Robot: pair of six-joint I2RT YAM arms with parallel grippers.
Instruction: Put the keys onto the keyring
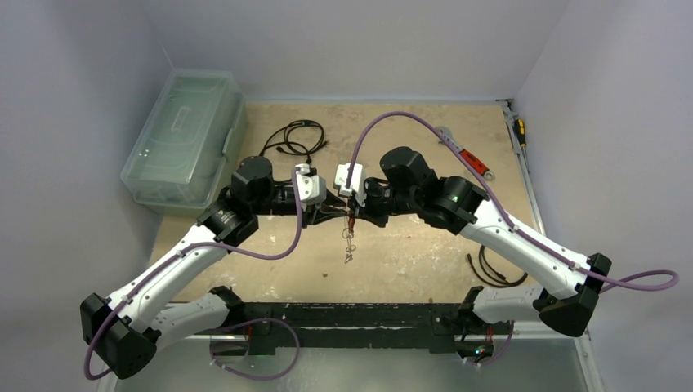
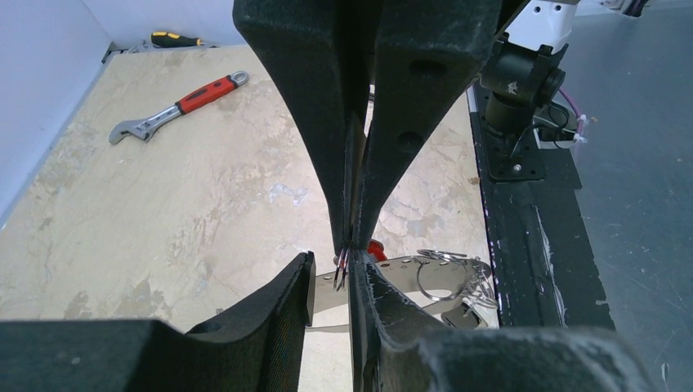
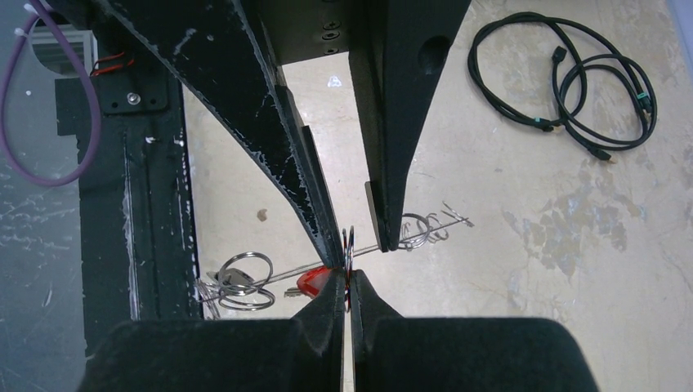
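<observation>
Both grippers meet above the table's middle. My right gripper (image 3: 347,278) is shut on a small silver split ring (image 3: 349,242), seen edge-on. My left gripper (image 2: 333,265) is open, its fingers on either side of that ring (image 2: 342,273), which rests against one finger. A red tag (image 3: 313,282) sits just behind the ring. The keyring, a thin grey loop (image 3: 278,271), runs past the jaws. It carries a cluster of rings with a dark-headed key (image 3: 237,279) at one end and small rings (image 3: 421,229) at the other. In the top view the keys (image 1: 349,245) hang below both grippers.
A red-handled wrench (image 1: 474,161) lies at the back right and a screwdriver (image 1: 520,131) by the right wall. A coiled black cable (image 1: 294,137) lies at the back, another (image 1: 494,269) at the front right. A clear plastic box (image 1: 184,139) stands at the left.
</observation>
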